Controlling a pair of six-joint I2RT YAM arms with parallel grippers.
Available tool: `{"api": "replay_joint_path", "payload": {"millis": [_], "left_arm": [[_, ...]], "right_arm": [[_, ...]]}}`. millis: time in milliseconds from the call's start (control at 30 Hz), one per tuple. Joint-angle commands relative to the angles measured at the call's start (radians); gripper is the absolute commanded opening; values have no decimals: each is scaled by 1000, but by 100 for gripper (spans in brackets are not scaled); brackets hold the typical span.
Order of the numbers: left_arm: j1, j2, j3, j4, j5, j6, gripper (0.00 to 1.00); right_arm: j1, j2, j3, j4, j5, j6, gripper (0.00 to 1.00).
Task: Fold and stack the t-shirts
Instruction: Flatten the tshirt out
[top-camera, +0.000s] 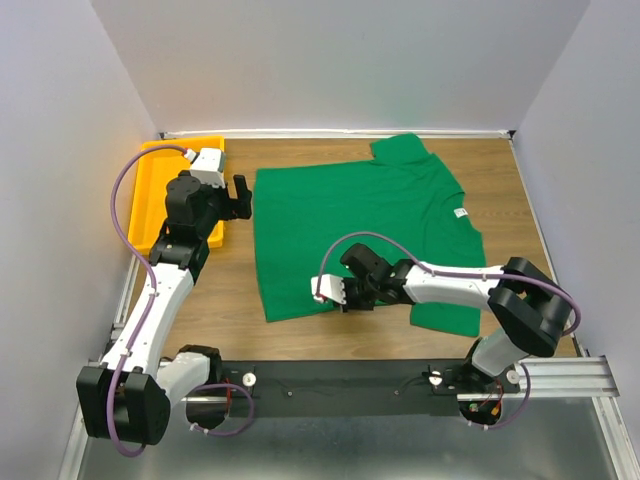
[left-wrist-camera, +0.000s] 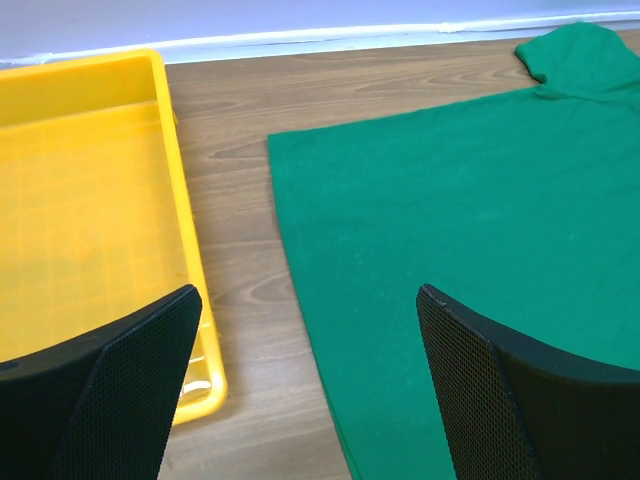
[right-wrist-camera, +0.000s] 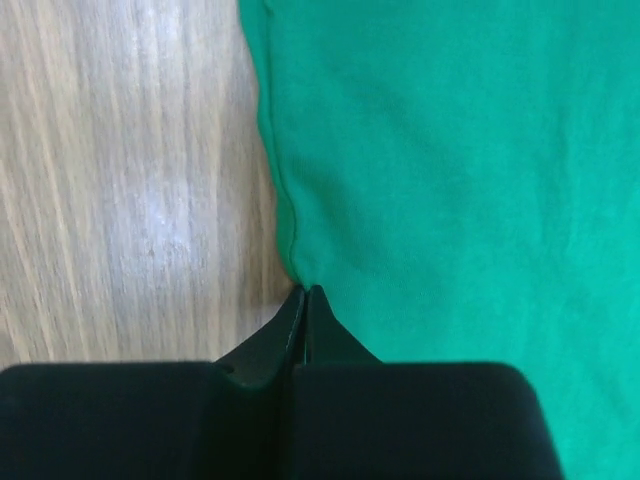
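Pinching the near edge of the plain green short-sleeved cloth t-shirt (top-camera: 360, 215), the right hand (top-camera: 330, 290) sits low at centre frame, fingers pressed together on the fabric, probably to pull that edge straight and spread the shirt flat. The shirt lies flat mid-frame on the wooden counter (top-camera: 235, 290). At upper left the left hand (top-camera: 240, 197) hangs spread beside it, next to a rectangular yellow plastic tray (top-camera: 150, 205) whose visible part holds nothing.

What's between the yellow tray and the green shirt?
Only a bare strip of wooden table, clearest in the left wrist view; the open left gripper hangs above it.
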Motion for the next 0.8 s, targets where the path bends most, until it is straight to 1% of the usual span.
{"api": "replay_joint_path", "payload": {"millis": [0, 100, 233, 300, 333, 367, 400, 433, 467, 500, 567, 600, 633, 667, 700, 733, 767], "left_arm": [[2, -17, 7, 14, -23, 10, 96], [2, -17, 7, 16, -16, 10, 96], [2, -12, 6, 17, -15, 8, 96], [2, -8, 6, 16, -17, 8, 96], [2, -6, 4, 16, -19, 8, 96], [2, -5, 4, 17, -19, 10, 96], [2, -3, 4, 16, -20, 10, 96], [2, -2, 4, 17, -20, 10, 96], [2, 0, 4, 16, -20, 10, 96], [2, 0, 6, 16, -22, 10, 96], [2, 0, 6, 14, -19, 11, 96], [2, 1, 7, 14, -19, 10, 96], [2, -2, 7, 14, -17, 8, 96], [2, -5, 7, 14, -16, 6, 96], [2, -6, 6, 16, -14, 6, 96], [2, -9, 6, 19, -11, 6, 96], [2, -12, 6, 17, -9, 6, 96]], "right_arm": [[32, 6, 1, -100, -65, -10, 2], [73, -32, -1, -181, -186, -45, 1], [194, -47, -4, -254, -276, -73, 1], [243, -43, 1, -268, -291, -82, 4], [249, -41, 7, -269, -291, -82, 7], [253, -43, 16, -271, -286, -70, 22], [253, -47, 47, -271, -268, -56, 33], [251, -55, 62, -272, -242, -40, 48], [243, -66, 78, -271, -213, -28, 59], [180, -102, 99, -263, -190, -13, 69], [52, -142, 124, -249, -234, 15, 74], [-87, -173, 146, -240, -286, 38, 78], [-147, -187, 154, -232, -295, 49, 82], [-212, -196, 157, -225, -300, 58, 85], [-325, -199, 160, -190, -290, 94, 87], [-393, -193, 164, -164, -280, 125, 90], [-452, -180, 176, -107, -265, 209, 93]]}}
